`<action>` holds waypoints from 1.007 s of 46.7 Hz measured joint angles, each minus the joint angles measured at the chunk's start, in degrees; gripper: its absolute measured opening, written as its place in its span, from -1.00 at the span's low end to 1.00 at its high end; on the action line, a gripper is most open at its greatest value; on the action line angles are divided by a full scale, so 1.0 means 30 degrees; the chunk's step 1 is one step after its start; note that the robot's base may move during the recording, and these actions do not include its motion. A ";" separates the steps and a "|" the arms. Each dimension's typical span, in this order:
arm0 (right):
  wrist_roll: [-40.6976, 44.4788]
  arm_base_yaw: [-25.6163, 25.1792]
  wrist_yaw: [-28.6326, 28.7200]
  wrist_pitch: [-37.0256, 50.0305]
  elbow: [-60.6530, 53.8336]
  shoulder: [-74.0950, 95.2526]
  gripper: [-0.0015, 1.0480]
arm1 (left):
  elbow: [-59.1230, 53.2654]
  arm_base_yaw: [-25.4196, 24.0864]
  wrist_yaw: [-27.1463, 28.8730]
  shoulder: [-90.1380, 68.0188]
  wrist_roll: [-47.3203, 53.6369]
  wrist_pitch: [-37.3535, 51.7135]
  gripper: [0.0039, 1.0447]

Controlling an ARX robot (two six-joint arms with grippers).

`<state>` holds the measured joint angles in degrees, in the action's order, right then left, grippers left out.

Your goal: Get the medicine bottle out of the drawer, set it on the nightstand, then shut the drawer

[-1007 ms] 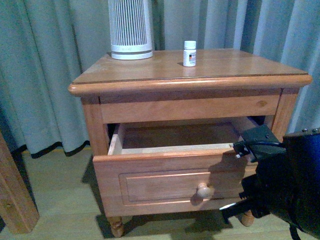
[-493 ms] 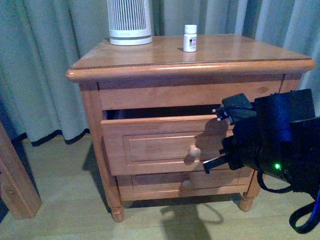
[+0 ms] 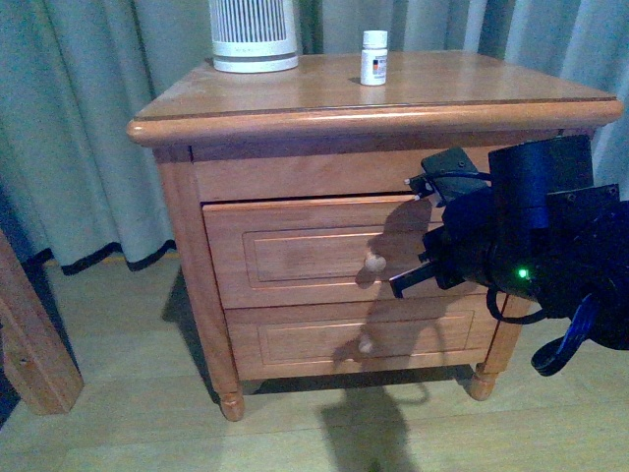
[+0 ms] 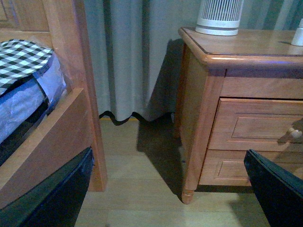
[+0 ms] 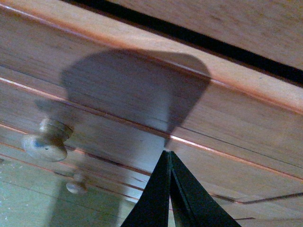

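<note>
The small white medicine bottle [image 3: 373,57] stands upright on the top of the orange-brown nightstand [image 3: 295,98], apart from both grippers. Its edge also shows in the left wrist view as the bottle [image 4: 298,37]. The upper drawer [image 3: 314,251] sits flush in the cabinet, its round knob [image 3: 374,262] showing. My right gripper [image 3: 395,288] is shut, empty, tips right at the drawer front [image 5: 118,104] beside the knob [image 5: 47,141]; in its own view the gripper [image 5: 167,153] points at the panel. My left gripper [image 4: 168,156] hangs open over the floor, left of the nightstand [image 4: 236,47].
A large white ribbed cylinder [image 3: 254,34] stands at the back left of the top. The shorter lower drawer [image 3: 359,339] is shut. Grey-green curtains [image 3: 88,128] hang behind. A wooden bed frame [image 4: 71,118] with a checked mattress stands left of the nightstand, with bare wooden floor [image 4: 142,189] between.
The drawer has gone from pulled out to flush with the cabinet. My right arm moved forward with its front. The bottle stayed on top.
</note>
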<state>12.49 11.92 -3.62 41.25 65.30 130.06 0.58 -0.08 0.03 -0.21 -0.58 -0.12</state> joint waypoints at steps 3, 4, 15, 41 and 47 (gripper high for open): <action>0.0197 0.0000 0.0087 0.0000 0.0109 0.0160 -0.94 | 0.0000 0.0000 0.0000 0.0000 0.0000 0.0000 0.88; 0.0226 0.0000 0.0102 -0.0007 0.0153 0.0211 -0.94 | 0.0000 0.0000 0.0000 0.0000 0.0000 0.0000 0.88; 0.1209 0.0000 0.0576 -0.0007 0.0882 0.0962 -0.94 | 0.0000 0.0000 0.0000 0.0000 0.0000 0.0000 0.88; 0.2433 -0.0233 0.1508 -0.0364 0.1566 0.1537 -0.94 | 0.0000 0.0000 -0.0007 0.0000 0.0000 0.0000 0.88; 0.2302 -0.0306 0.1625 -0.0357 0.1559 0.1537 -0.94 | 0.0000 0.0000 0.0000 0.0000 0.0000 0.0000 0.88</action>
<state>19.40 11.00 1.26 40.18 69.98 134.67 0.58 -0.08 0.03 -0.21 -0.58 -0.12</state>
